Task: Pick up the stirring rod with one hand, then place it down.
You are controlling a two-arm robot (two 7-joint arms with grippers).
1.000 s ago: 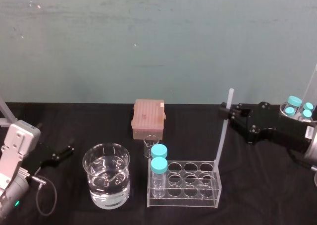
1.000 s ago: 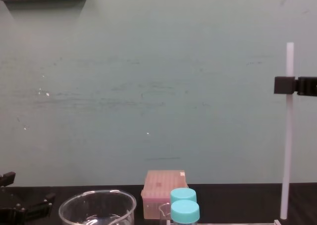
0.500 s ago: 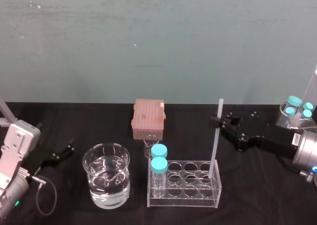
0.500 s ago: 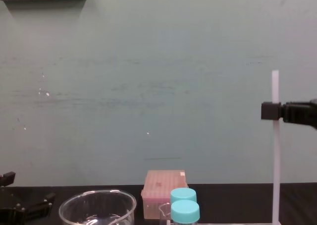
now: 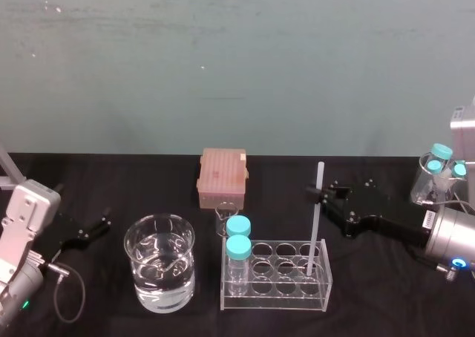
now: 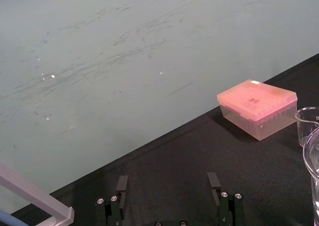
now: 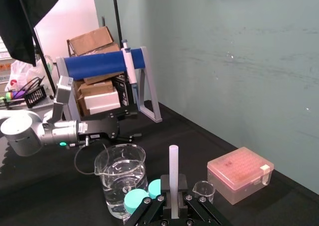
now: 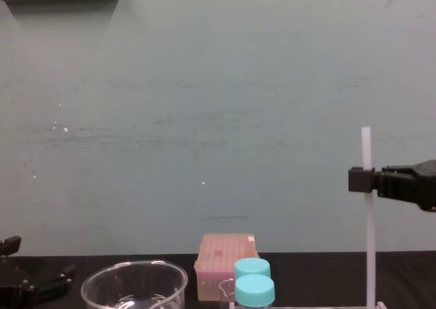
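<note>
Nearest the robot, a clear plastic tube rack (image 5: 274, 297) holds the lower end of the thin, whitish stirring rod (image 5: 315, 226), which stands upright in a right-hand hole. The black right gripper (image 5: 319, 195) pinches the rod near its top. The black left gripper (image 5: 94, 228), fingers spread and empty, sits at far left. A pink lidded box (image 5: 222, 177) stands behind.

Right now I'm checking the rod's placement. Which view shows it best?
Head view: the whole rod, held by the right gripper, lower end inside the rack, at its right. Chest view: side-on, bottom cut off. Right wrist view: just its top above the gripper. The left gripper sits parked, far left.
</note>
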